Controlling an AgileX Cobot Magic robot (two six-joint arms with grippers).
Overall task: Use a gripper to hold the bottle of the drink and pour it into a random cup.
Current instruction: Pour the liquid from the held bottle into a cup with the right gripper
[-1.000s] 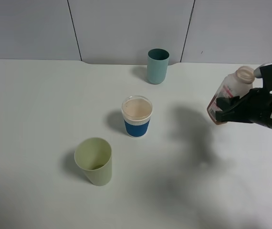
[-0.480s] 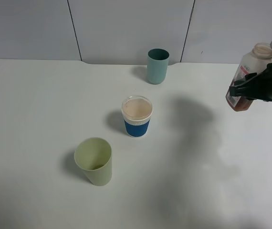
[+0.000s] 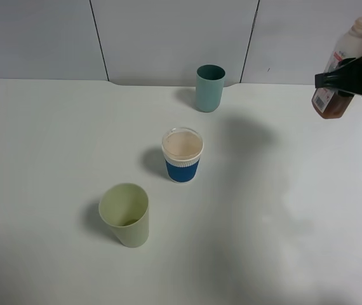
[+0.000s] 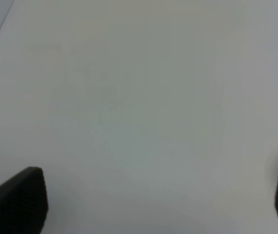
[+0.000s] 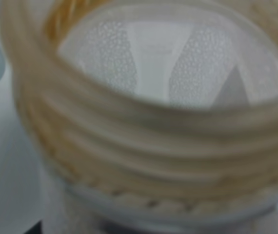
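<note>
on a table [image 3: 54,127] three cups run diagonally: the near cup [image 3: 125,216] lower left of centre, the middle cup [image 3: 182,155] at centre, the far cup [image 3: 209,89] top centre; the bottle [image 3: 331,101] sits in the right gripper [image 3: 343,77] at the upper right edge, well apart.

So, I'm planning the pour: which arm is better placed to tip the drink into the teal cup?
Right: the right gripper is shut on the bottle, held up in the air. The left gripper is open over the table, holding nothing.
</note>
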